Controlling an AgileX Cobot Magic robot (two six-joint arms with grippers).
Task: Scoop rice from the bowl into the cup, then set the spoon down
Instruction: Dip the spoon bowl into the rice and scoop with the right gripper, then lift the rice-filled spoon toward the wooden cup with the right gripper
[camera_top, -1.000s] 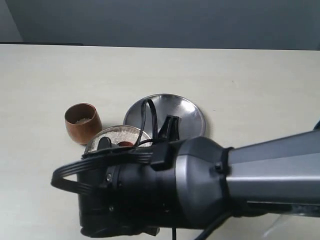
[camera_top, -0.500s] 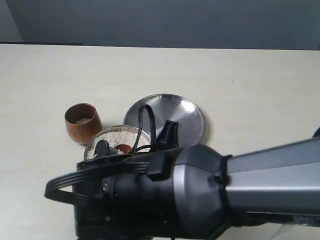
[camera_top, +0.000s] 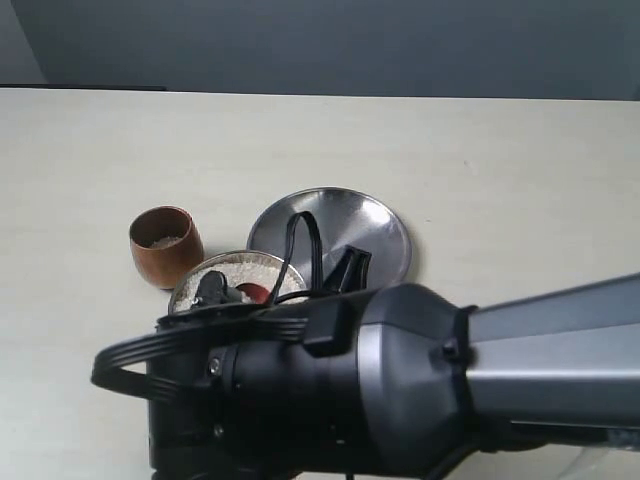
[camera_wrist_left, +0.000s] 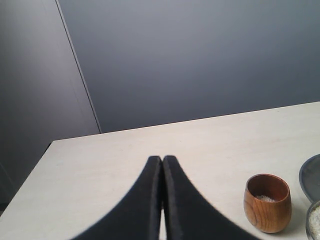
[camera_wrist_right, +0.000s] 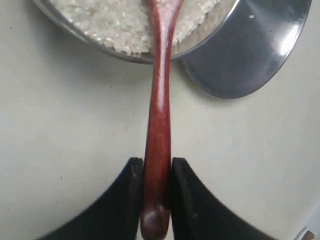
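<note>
My right gripper is shut on the end of the reddish-brown spoon. The spoon's head dips into the white rice in the steel bowl. In the exterior view my right arm hides most of the bowl; a bit of the spoon shows in it. The wooden cup stands just left of the bowl with a little rice in its bottom. My left gripper is shut and empty, above the table, apart from the cup.
A flat steel plate lies right behind the bowl, touching or overlapping its rim; the right wrist view also shows this plate. The pale table spreads out on all sides, with a dark wall behind.
My right wrist has shifted and rolled slightly over the bowl, with the spoon's head staying in the rice. Cup, bowl and plate have not moved.
</note>
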